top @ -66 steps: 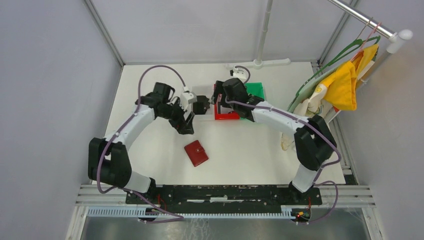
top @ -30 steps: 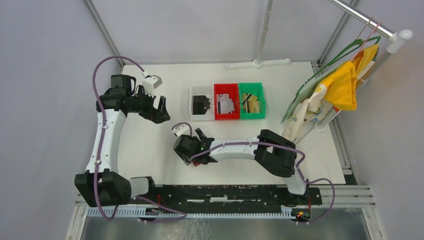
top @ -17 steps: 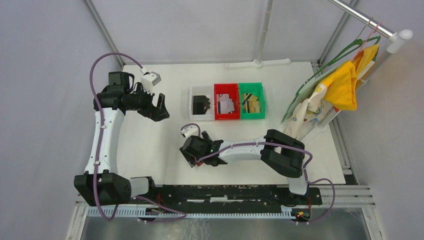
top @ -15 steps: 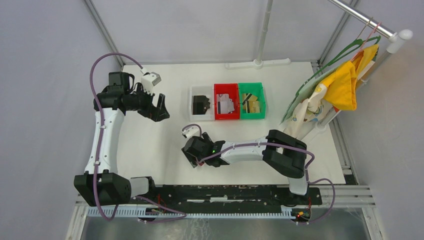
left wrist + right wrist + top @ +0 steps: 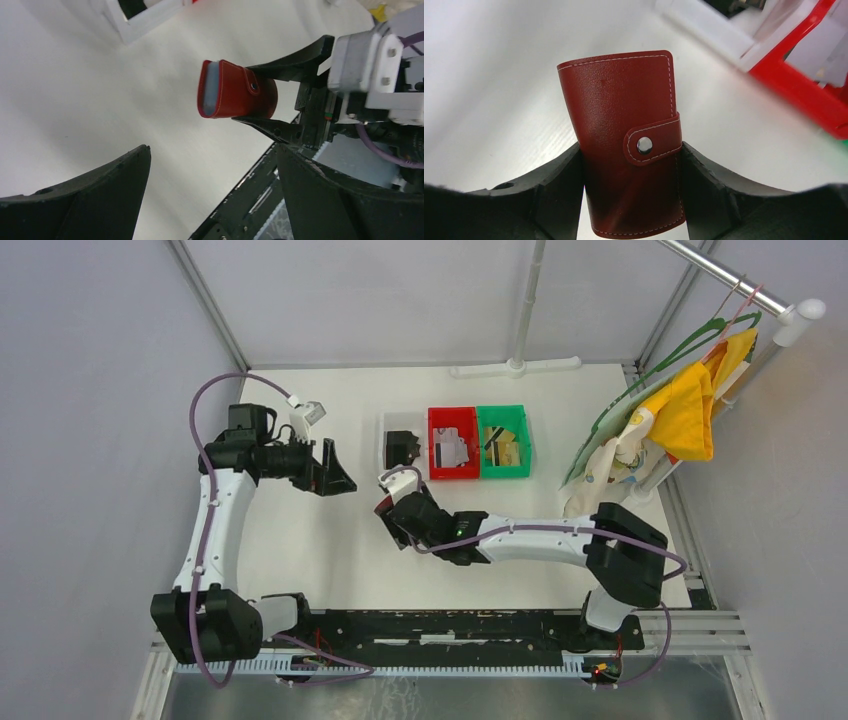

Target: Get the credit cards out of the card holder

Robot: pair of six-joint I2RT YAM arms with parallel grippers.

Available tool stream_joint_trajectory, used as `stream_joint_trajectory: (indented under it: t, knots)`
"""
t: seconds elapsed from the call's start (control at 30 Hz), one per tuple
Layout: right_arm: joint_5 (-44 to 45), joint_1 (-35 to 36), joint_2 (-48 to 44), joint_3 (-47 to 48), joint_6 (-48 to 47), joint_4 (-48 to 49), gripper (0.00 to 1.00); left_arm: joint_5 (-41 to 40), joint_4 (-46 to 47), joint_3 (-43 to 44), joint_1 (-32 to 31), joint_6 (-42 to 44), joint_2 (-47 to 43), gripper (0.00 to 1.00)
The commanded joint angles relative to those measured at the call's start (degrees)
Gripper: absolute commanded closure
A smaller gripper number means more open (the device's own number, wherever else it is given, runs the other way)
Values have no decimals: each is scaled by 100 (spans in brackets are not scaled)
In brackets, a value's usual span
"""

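The card holder point(image 5: 624, 125), a dark red wallet with its snap strap fastened, is off the table with my right gripper point(image 5: 631, 150) shut on its two sides. From above it shows only as a red edge point(image 5: 383, 506) at the right gripper point(image 5: 390, 510), in front of the bins. In the left wrist view the card holder point(image 5: 235, 92) points its pale open end at me. My left gripper point(image 5: 340, 473) stands open a short way to its left, nothing between its fingers point(image 5: 120, 185). Credit cards lie in the red bin point(image 5: 452, 476) and green bin point(image 5: 505, 476).
A white bin point(image 5: 384, 448) with a dark item stands left of the red bin at the back centre. A rack with a yellow cloth point(image 5: 690, 405) and hangers stands at the right edge. A white post base point(image 5: 515, 367) sits at the back wall.
My right gripper closed on the card holder, lifted it off the table and carried it back towards the bins. My left gripper swung a little right, towards it.
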Motion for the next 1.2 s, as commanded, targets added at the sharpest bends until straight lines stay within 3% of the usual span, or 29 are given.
stream_joint_trajectory:
  t: [0.0,0.27,0.57,0.77,1.1,1.17]
  knots:
    - [447,24,-624,451,-402,885,40,1118,355,-368,22,-678,-255,0]
    - [277,23,-1011,745,-437,1454,38,2019,626,-625,12,-1213,-498,0]
    - [-37,63,-878,1043,-320,1615,38,2373,702,-459,13,-1388,-478,1]
    - [-141,201,-829,1044,-293,1727,38,2262,699,-304,14,-1409,-252,17]
    - [-146,332,-739,1079,-348,1792,38,2417,675,-70,20,-1451,-40,24]
    - [-124,345,-671,1163,-357,1751,38,2423,675,-78,25,-1469,-43,32]
